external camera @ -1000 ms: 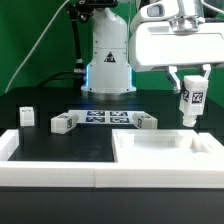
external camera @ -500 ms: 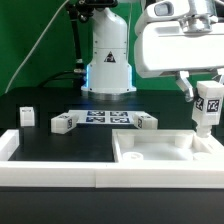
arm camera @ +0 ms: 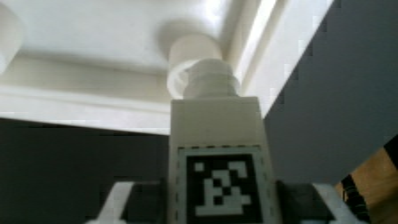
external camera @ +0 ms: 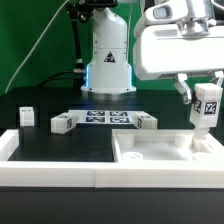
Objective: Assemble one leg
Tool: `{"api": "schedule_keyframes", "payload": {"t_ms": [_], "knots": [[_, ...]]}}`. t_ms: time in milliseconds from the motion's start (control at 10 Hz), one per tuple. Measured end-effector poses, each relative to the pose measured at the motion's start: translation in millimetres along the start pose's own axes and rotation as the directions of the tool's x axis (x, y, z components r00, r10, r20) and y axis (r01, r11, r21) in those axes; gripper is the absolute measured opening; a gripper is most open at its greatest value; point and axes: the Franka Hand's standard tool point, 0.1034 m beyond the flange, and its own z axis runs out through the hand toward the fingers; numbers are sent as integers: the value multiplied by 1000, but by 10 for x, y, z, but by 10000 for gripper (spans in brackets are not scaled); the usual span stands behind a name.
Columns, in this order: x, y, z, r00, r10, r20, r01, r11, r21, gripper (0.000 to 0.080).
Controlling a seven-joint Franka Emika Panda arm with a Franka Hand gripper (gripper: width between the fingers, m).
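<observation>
My gripper is shut on the leg, a stubby white block with a black-and-white tag on its face. I hold it slightly tilted above the near right corner of the large white panel. In the wrist view the leg runs out from between my gripper's fingers, and its round tip points at a recessed corner of the panel. I cannot tell whether the tip touches the panel.
Three more small white tagged blocks lie on the black table: one at the exterior view's left, one beside the marker board and one at its other end. The marker board lies before the robot base.
My gripper has carried the leg toward the exterior view's right and a little lower, over the panel's right corner. In the last half second it barely moved.
</observation>
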Motion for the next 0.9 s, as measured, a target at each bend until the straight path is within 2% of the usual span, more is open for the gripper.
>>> {"api": "schedule_keyframes", "payload": {"t_ms": [300,500,900], "knots": [[117,95,121,1000,11,-7,-11,1000,-1,291],[67,136,204,1000,20,1,-20,1000,-2,291],[28,99,292,1000,18,-7,-18,1000,-1,291]]}}
